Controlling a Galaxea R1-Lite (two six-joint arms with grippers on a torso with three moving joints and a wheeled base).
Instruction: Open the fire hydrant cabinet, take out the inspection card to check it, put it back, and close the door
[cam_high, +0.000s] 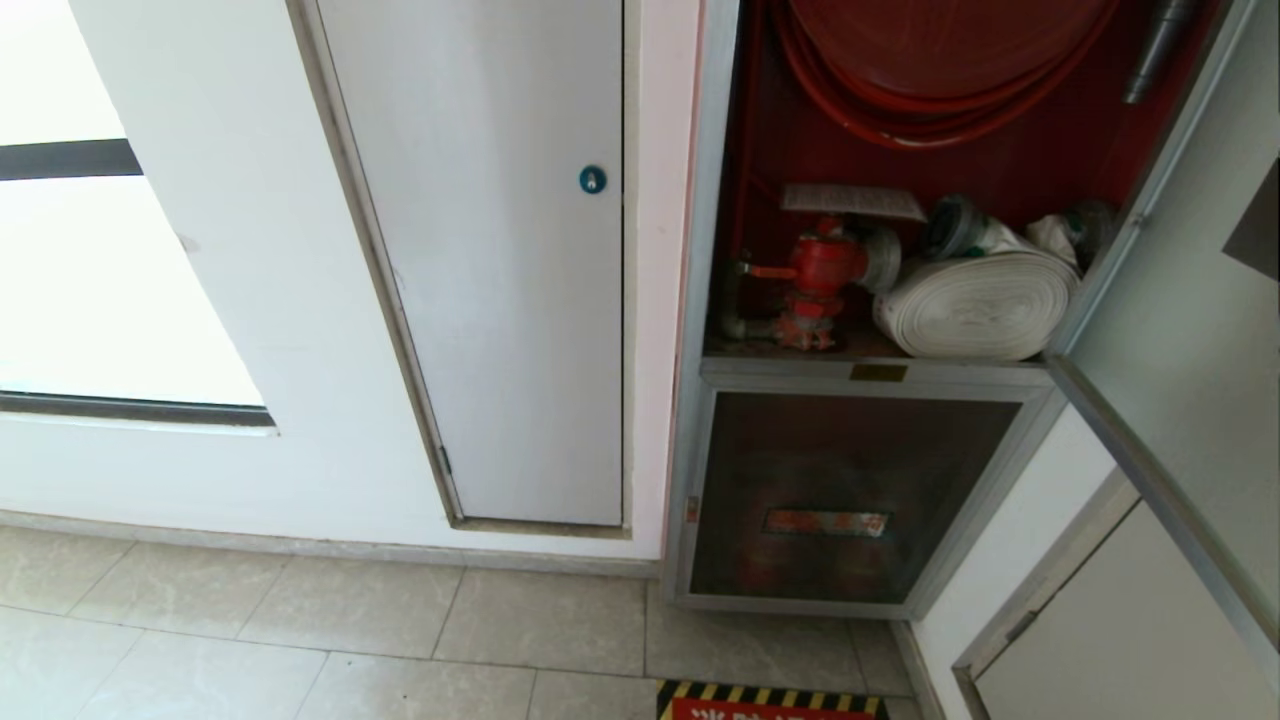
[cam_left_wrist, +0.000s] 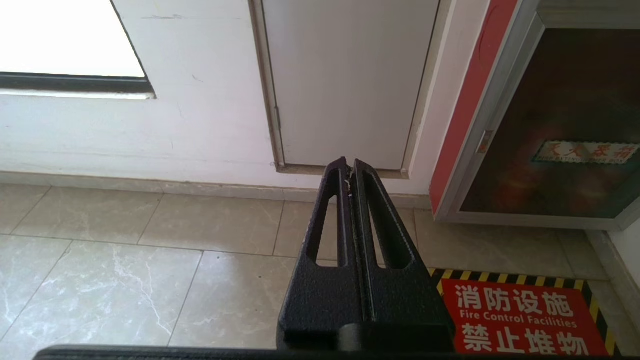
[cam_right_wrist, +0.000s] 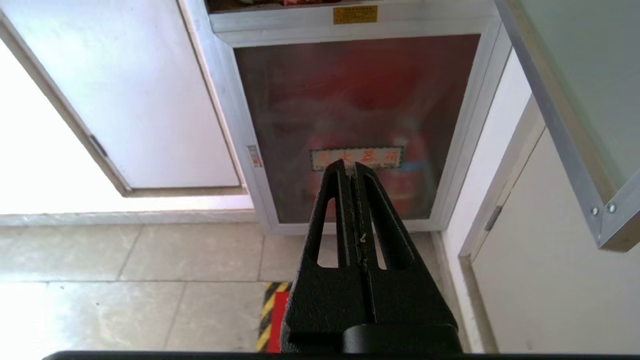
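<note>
The cabinet stands open, its door swung out toward 3 o'clock in the head view, the silver frame edge running down to the lower right. Inside the red interior, the card lies flat on top of the valve. At 3 o'clock from the valve, touching it, is the white hose roll; at 12 o'clock hangs the red reel. Below the shelf sits a smaller dark glass panel with a red label strip. At 9 o'clock from the cabinet is a white door with a blue lock.

Neither arm shows in the head view. The left gripper hangs over the floor tiles, fingers clenched on nothing. The right gripper points at the small glass panel, fingers likewise clenched and empty.
</note>
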